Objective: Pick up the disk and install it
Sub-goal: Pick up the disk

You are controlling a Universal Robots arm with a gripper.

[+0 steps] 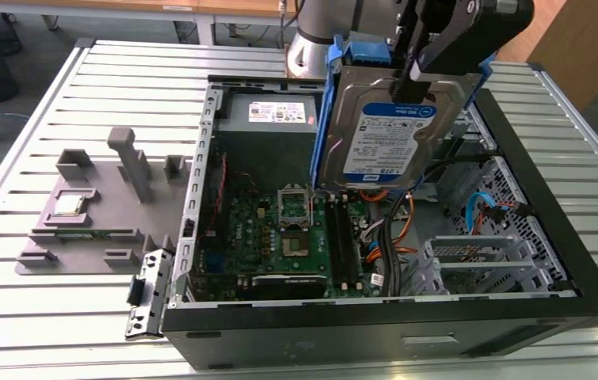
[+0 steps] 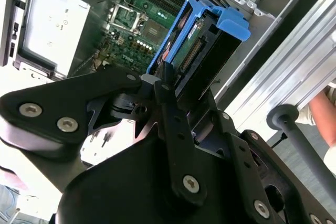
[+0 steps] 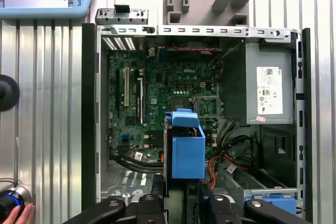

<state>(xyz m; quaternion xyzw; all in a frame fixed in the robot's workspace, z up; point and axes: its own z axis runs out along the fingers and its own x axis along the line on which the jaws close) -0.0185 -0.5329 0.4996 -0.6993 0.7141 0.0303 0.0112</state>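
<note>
The disk is a silver-grey hard drive with a white-and-blue label in a bright blue carrier frame. In the exterior view it hangs upright over the open computer case, above the motherboard. My gripper is shut on its upper end, black fingers on either face. In the second wrist view the disk points down toward the board, held by the gripper. The first wrist view has the blue carrier end-on above the case interior, the gripper clamping it.
A grey power supply with a white sticker fills one corner of the case. A metal drive cage and orange and blue cables sit by the case wall. A grey fixture plate lies on the slatted table. A person's hand is beside the table.
</note>
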